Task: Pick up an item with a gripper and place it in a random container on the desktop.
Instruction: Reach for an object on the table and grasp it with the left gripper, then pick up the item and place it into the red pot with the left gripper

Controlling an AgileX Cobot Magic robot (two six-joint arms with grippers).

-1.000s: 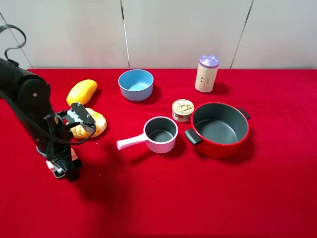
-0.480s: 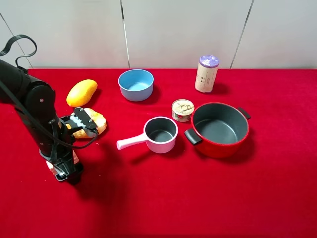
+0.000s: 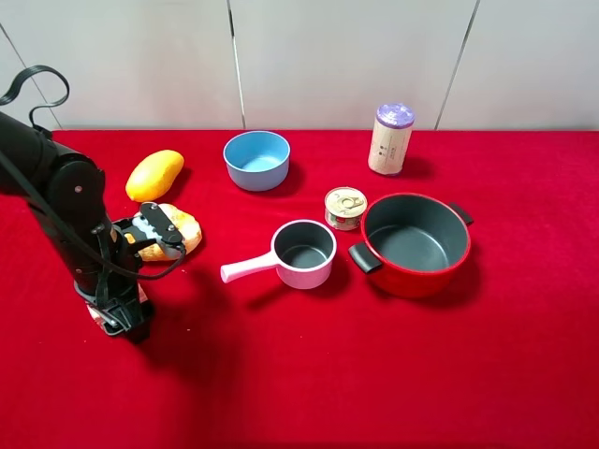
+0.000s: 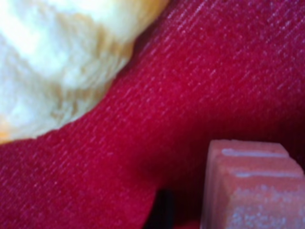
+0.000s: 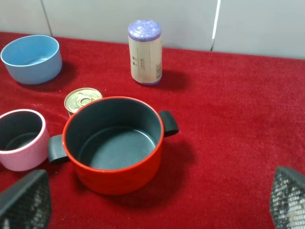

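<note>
The pink-and-white striped item lies on the red desktop at the front left. My left gripper is down on it, black fingers straddling the block. The left wrist view shows the item very close, but only one dark fingertip, so the fingers' state is unclear. The red container with a dark grey inside stands empty at the right, far from the item. My right gripper is open and empty, its fingertips wide apart in front of the container. It is out of the exterior view.
An orange-yellow bun lies just behind the left gripper, also in the left wrist view. A yellow mango, blue bowl, pink saucepan, tin can and purple-lidded canister stand further back.
The left arm has stayed low over the item. Over the last half second it has hardly moved. The other objects have not moved.
</note>
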